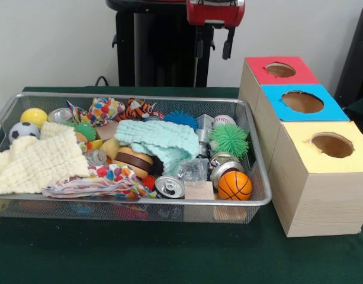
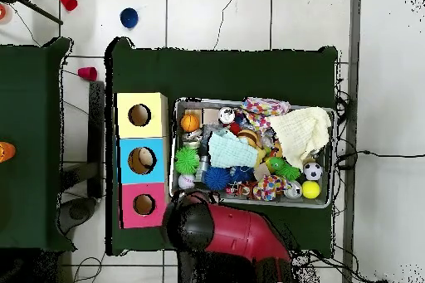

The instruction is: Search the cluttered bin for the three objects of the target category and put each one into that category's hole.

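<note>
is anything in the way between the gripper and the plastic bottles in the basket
Partly. The gripper hangs drawn back above the basket, with open air below. One crinkly bottle lies exposed near the front; another is wedged against the cream cloth. Cloths may hide more.

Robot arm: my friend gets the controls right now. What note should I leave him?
Gripper: open, empty, raised behind the bin.
Bottles in the bin: crinkly bottle beside the basketball, small bottle at the yellow cloth's edge.
Blue hole: middle box, nothing visible in it.
Done: nothing that shows.
Left: pick up each bottle and drop it into the blue hole.
</note>
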Motion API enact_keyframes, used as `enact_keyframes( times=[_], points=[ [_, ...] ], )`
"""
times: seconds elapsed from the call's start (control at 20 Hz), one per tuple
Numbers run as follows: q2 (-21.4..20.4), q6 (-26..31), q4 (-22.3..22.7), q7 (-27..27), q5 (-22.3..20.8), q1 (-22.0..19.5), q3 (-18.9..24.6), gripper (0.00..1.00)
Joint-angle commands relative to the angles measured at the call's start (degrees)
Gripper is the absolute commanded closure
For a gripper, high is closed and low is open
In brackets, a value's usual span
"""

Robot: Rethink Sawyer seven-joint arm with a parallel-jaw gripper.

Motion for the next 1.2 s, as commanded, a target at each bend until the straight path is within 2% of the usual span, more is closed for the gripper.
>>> enact_keyframes(
  times=[0.05,0.3,0.9,1.05,1.2],
  points=[
    [4.3,3.7,-10.4,3.7,-2.9,-0.7,1.9,0.0],
    [4.9,8.6,-14.1,1.7,-2.5,-1.5,3.0,0.0],
    [8.0,8.2,-19.4,2.2,-2.1,-1.6,3.8,0.0],
    [9.2,10.3,-22.8,2.6,-1.9,-1.3,3.3,0.0],
    [10.2,10.3,-24.3,4.0,-1.2,-1.4,2.5,0.0]
  ],
)
